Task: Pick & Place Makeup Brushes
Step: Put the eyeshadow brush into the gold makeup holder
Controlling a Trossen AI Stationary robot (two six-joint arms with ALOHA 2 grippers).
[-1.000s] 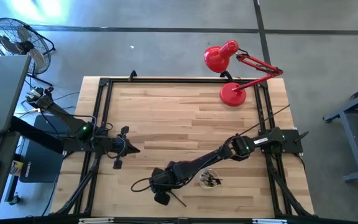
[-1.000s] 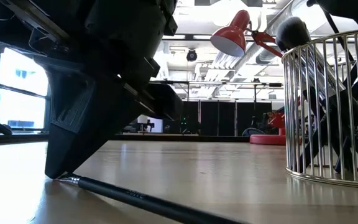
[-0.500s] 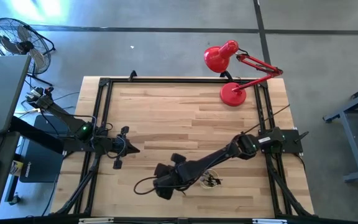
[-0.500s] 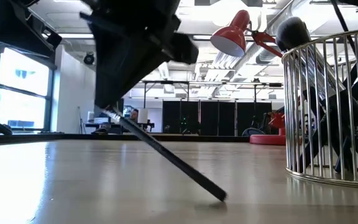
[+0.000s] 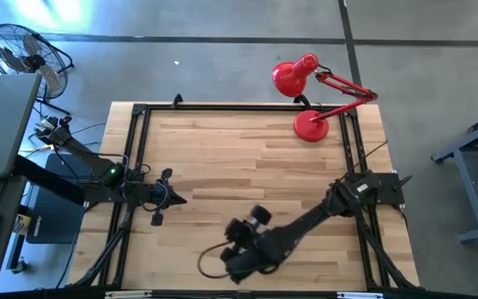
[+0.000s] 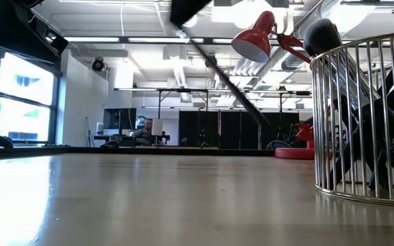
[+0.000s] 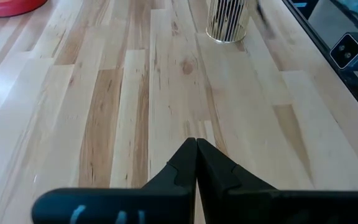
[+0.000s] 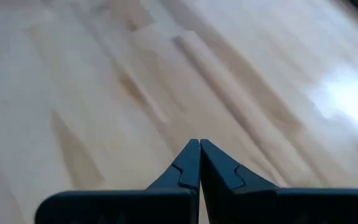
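My right gripper (image 6: 187, 8) is shut on a thin dark makeup brush (image 6: 221, 75), high above the tabletop near the table's front edge. In the right wrist view its fingers (image 8: 199, 146) meet and no brush shows between them. A wire holder (image 6: 368, 116) with several brushes standing in it rests on the table close by; it also shows in the left wrist view (image 7: 229, 18). In the high view my right arm (image 5: 305, 224) covers it. My left gripper (image 7: 196, 144) waits shut over the table's left part (image 5: 177, 199). My right gripper holds the brush by its upper end (image 6: 182, 29); the dark fingers hide the exact spot. The brush slants down below the fingers. Its free end (image 6: 262, 121) is lifted clear of the table.
A red desk lamp (image 5: 309, 91) stands at the table's far right. A black frame (image 5: 139, 149) runs along the table's edges. Bare wood (image 5: 239, 158) lies across the table's middle.
My right gripper has risen from the tabletop and tipped, moving a little toward the wire holder. The brush lay flat on the table, then rose at its held end with the other end resting. Now it hangs clear in the air.
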